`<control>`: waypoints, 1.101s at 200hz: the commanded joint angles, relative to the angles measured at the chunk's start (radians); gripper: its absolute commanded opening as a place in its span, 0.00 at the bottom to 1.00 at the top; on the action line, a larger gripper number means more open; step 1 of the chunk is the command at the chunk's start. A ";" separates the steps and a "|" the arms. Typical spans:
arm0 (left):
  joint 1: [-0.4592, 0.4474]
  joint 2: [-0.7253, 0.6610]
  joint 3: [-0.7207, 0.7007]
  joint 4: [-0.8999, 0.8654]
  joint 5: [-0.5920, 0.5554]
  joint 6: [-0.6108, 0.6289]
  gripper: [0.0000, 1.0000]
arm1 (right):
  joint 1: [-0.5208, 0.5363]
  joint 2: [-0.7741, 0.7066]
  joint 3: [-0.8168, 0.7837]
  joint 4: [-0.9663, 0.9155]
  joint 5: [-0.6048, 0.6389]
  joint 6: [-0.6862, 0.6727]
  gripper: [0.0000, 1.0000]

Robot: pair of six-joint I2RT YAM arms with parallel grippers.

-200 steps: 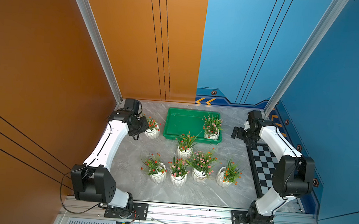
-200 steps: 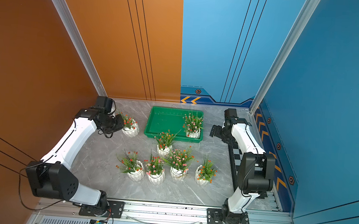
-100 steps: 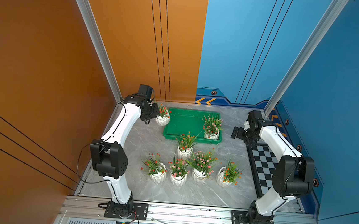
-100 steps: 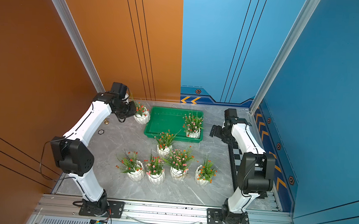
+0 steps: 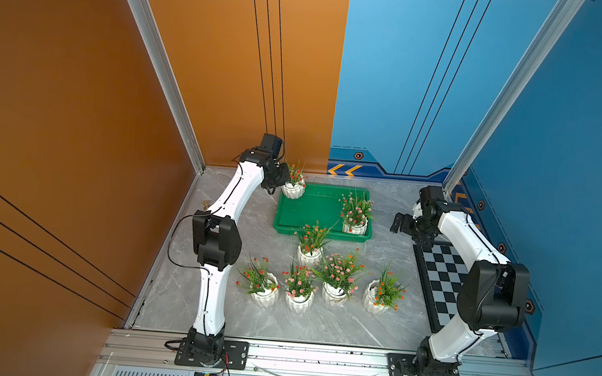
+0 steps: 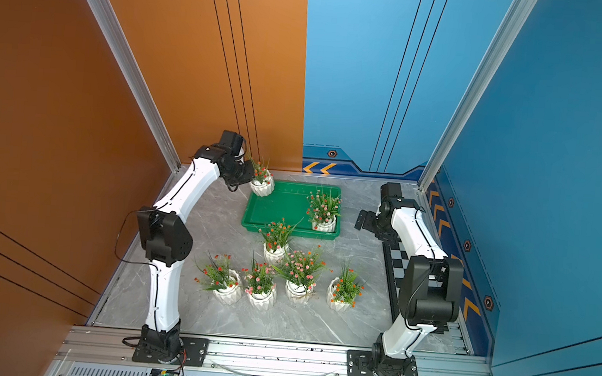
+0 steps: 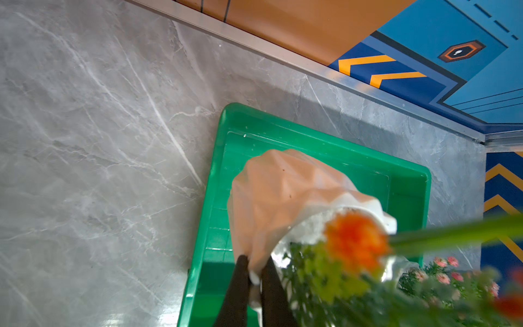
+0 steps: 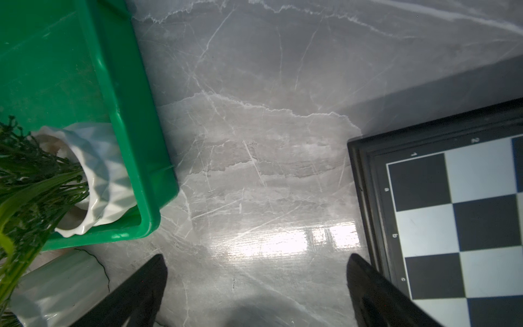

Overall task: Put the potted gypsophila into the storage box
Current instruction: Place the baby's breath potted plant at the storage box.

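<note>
The storage box (image 5: pixel 314 212) (image 6: pixel 281 209) is a shallow green tray at the back of the table. My left gripper (image 7: pixel 256 263) (image 5: pixel 281 180) is shut on the rim of one potted gypsophila (image 7: pixel 283 198) (image 5: pixel 293 191) (image 6: pixel 262 186) and holds it tilted over the box's far left corner (image 7: pixel 216 170). A second pot (image 5: pixel 354 228) (image 8: pixel 104 181) stands inside the box at its near right corner. Several more pots stand on the table in front of the box, the nearest (image 5: pixel 308 256) close to its front rim. My right gripper (image 8: pixel 256 263) (image 5: pixel 399 223) hangs open and empty to the right of the box.
A black-and-grey checkered board (image 5: pixel 442 281) (image 8: pixel 452 212) lies along the right side, close to my right gripper. A row of pots (image 5: pixel 298 300) sits in the middle front. The back wall is near the box's far rim.
My left arm has carried its pot from the table left of the box to above the box's far left corner. The right arm has not moved.
</note>
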 commanded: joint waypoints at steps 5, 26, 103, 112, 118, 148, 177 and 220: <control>-0.013 0.035 0.070 0.025 -0.024 -0.029 0.00 | -0.017 0.018 0.021 -0.019 -0.024 -0.027 1.00; -0.019 0.069 0.088 0.026 -0.045 -0.041 0.00 | -0.031 0.029 0.022 -0.019 -0.034 -0.035 1.00; -0.032 0.160 0.142 0.025 -0.075 -0.071 0.00 | -0.064 0.071 0.011 -0.019 -0.048 -0.062 1.00; -0.032 0.166 0.146 0.026 -0.080 -0.074 0.00 | -0.067 0.074 0.010 -0.018 -0.050 -0.063 1.00; -0.032 0.170 0.150 0.025 -0.083 -0.073 0.00 | -0.068 0.074 0.009 -0.018 -0.052 -0.067 1.00; -0.032 0.196 0.173 0.025 -0.093 -0.078 0.00 | -0.078 0.078 0.004 -0.018 -0.056 -0.073 1.00; -0.027 0.227 0.193 0.024 -0.085 -0.091 0.00 | -0.093 0.077 -0.004 -0.018 -0.057 -0.078 1.00; -0.023 0.247 0.206 0.025 -0.093 -0.093 0.00 | -0.106 0.074 -0.014 -0.015 -0.057 -0.079 1.00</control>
